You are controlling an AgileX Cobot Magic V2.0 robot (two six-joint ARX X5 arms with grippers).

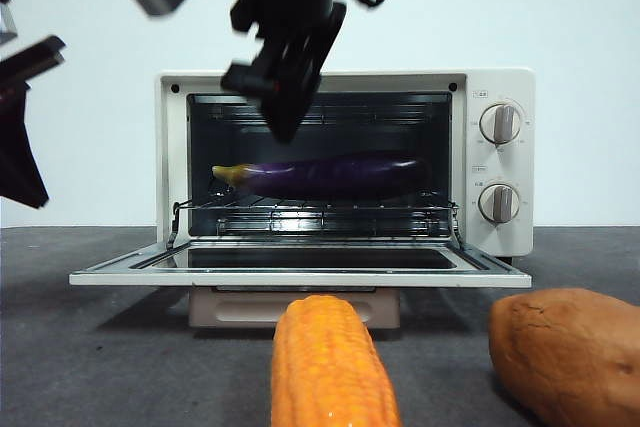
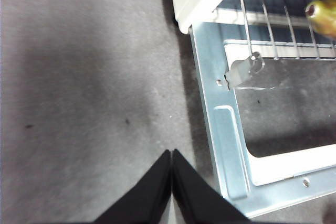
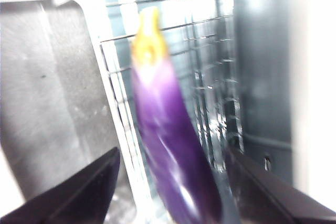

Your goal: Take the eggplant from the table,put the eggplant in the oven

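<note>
Front view shows me the oven (image 1: 345, 162) with its door folded flat, so the wire rack (image 1: 315, 209) is reachable. On that rack lies the eggplant (image 1: 330, 175), directly below my right gripper (image 1: 285, 97), which hangs tilted at the oven mouth, jaws spread wide and holding nothing. My left gripper (image 2: 171, 182), jaws pressed together, waits over the table (image 2: 89, 87) beside the door's corner.

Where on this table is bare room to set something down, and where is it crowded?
Bare table lies beside the oven, off the hinge end of its open door, under the shut left tool. Some dark table also shows in front, beside the corn. Crowded: the front, where corn and sweet potato lie, and the rack, filled by the eggplant below the open right tool.
</note>
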